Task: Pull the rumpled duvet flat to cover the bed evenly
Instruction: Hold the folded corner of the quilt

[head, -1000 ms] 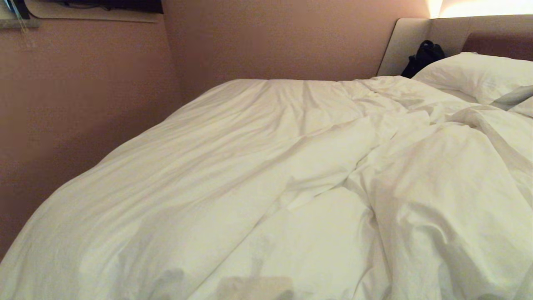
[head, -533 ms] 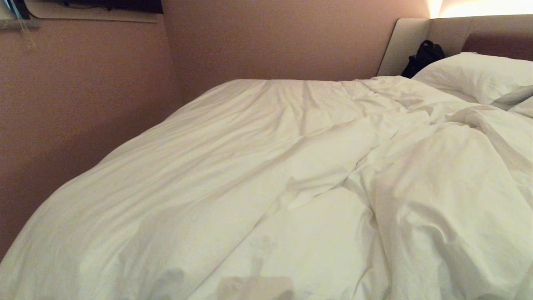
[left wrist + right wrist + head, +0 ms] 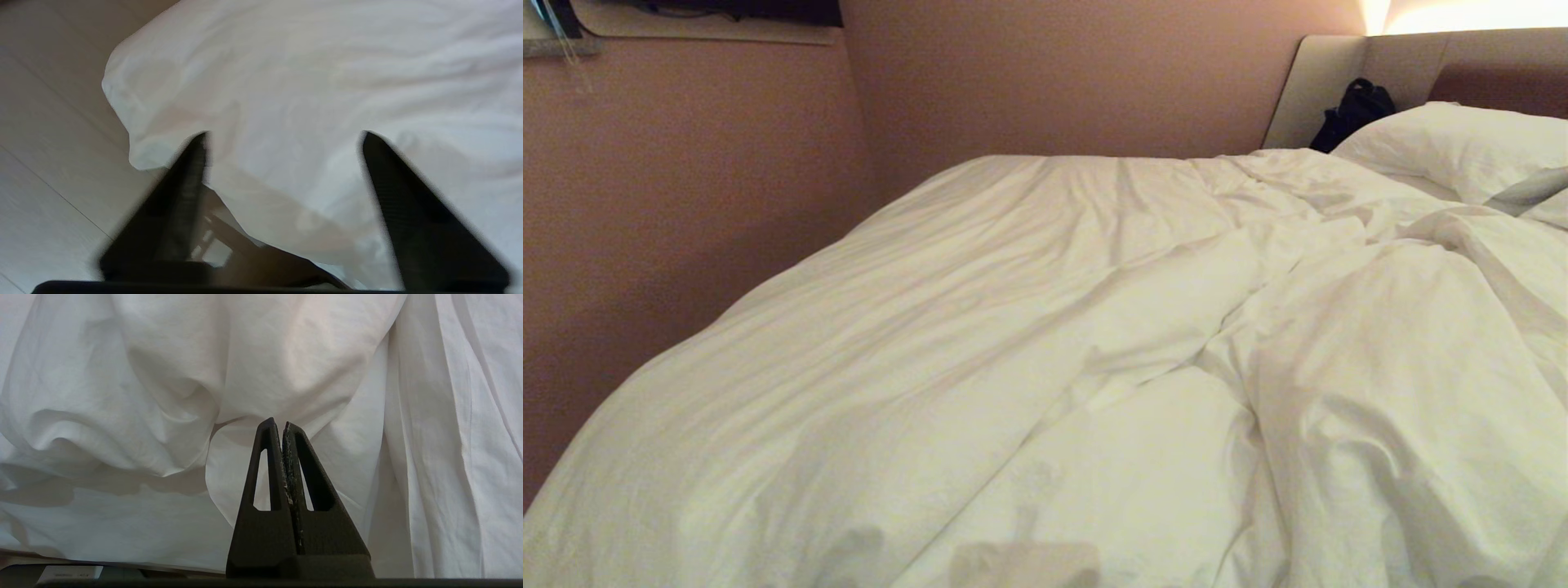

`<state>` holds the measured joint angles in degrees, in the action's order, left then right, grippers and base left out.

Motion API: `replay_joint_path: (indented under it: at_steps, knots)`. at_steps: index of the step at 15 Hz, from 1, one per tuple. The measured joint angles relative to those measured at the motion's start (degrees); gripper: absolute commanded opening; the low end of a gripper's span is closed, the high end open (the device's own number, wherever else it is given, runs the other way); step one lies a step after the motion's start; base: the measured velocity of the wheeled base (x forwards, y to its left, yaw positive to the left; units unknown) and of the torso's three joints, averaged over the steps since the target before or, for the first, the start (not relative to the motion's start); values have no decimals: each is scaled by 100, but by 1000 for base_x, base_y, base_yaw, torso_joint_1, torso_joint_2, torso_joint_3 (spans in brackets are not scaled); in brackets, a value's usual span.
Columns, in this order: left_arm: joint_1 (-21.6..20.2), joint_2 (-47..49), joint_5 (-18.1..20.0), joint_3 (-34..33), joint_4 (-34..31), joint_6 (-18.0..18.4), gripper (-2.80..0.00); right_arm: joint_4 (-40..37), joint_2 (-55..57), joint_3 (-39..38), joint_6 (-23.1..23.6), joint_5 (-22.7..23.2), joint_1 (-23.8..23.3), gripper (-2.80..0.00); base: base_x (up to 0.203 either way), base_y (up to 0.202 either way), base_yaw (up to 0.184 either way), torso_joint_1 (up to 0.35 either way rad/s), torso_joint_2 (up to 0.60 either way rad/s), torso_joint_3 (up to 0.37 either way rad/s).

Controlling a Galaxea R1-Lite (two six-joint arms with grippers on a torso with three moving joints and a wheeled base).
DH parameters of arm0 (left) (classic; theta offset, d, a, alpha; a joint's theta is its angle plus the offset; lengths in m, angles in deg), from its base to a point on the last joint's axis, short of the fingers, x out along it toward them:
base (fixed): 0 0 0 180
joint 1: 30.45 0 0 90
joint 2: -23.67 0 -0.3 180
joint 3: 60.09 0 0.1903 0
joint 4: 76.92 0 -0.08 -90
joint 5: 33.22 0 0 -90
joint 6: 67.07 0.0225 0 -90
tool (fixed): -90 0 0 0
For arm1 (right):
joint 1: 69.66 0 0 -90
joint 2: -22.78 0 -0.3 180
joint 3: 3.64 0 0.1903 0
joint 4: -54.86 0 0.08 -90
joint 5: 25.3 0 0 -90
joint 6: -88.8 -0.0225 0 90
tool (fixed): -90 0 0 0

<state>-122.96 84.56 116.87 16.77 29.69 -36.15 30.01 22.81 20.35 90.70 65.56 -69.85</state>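
Observation:
The white duvet [image 3: 1013, 343] lies across the bed [image 3: 1327, 86], smoother on the left and bunched into thick folds on the right. Neither gripper shows in the head view. My left gripper [image 3: 284, 136] is open, its two dark fingers spread wide in front of a duvet [image 3: 306, 81] corner that hangs over the pale floor, with nothing between them. My right gripper [image 3: 278, 424] is shut and empty, pointing at hanging duvet folds [image 3: 163, 375].
A plump white pillow [image 3: 1454, 147] and a black bag [image 3: 1352, 110] sit by the padded headboard at the far right. A pinkish wall [image 3: 686, 204] runs close along the bed's left side. Pale floor [image 3: 49, 143] lies beside the corner, with a dark frame [image 3: 245, 253] under the duvet's edge.

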Motion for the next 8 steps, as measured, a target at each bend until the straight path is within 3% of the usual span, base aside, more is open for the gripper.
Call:
replay_joint_path:
  at_steps: [3, 6, 8]
  knots:
    - [-2, -1074, 31, -424, -37, -12, -280, 0, 0, 0, 1, 0, 0, -280, 0, 0, 0, 0, 0, 0]
    - [47, -2256, 47, -801, -12, -254, -280, 0, 0, 0, 3, 2, 0, -280, 0, 0, 0, 0, 0, 0]
    - [410, -2721, -15, -873, -16, -545, -280, 6, 0, 0, 1, 3, 0, -280, 0, 0, 0, 0, 0, 0]
